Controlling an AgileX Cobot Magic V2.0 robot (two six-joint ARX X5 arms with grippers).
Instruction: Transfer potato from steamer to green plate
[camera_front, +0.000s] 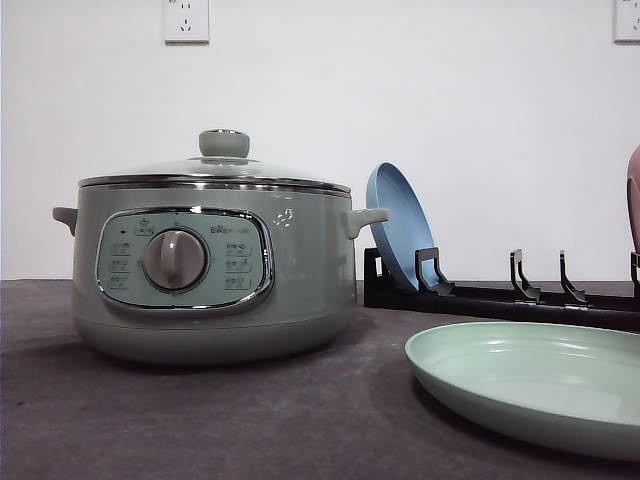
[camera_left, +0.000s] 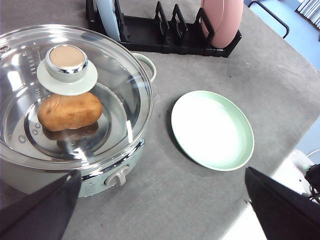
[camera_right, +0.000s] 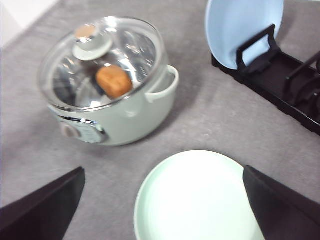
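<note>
The steamer (camera_front: 210, 270) stands at the left of the table with its glass lid (camera_left: 75, 95) on. Through the glass I see the potato (camera_left: 69, 111) lying inside, also visible as an orange-brown lump (camera_right: 114, 81). The green plate (camera_front: 530, 385) lies flat and bare to the steamer's right (camera_left: 212, 129) (camera_right: 195, 197). My left gripper (camera_left: 162, 172) hangs open high above the gap between steamer and plate. My right gripper (camera_right: 163, 170) is open too, high over the plate's near side. Neither holds or touches anything.
A black dish rack (camera_front: 500, 295) runs along the back right. It holds an upright blue plate (camera_front: 400, 225) and a pinkish plate (camera_left: 222, 22). The table is covered in grey cloth (camera_left: 175, 200), and its edge shows at the right in the left wrist view.
</note>
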